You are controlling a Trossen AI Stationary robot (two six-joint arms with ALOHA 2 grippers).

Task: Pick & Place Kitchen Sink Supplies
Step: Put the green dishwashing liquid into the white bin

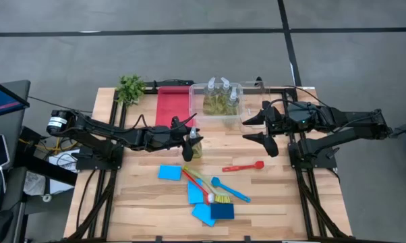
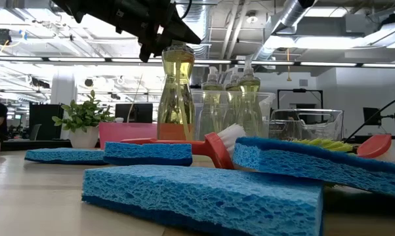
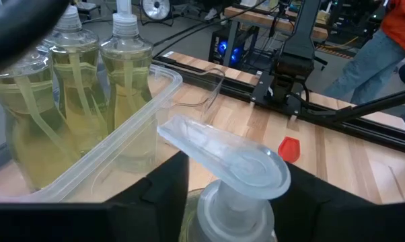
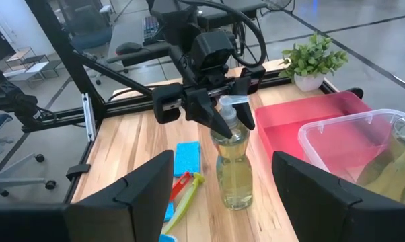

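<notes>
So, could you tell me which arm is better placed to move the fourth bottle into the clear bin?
Left. The left gripper is at the neck of the bottle beside the clear bin; the right gripper hangs open, apart from it.

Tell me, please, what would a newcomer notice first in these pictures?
Probably the left gripper closed around the neck of a bottle of yellow-green liquid standing mid-table. Three more bottles fill a clear bin behind it, while blue sponges and coloured brushes lie scattered nearer the front edge.
</notes>
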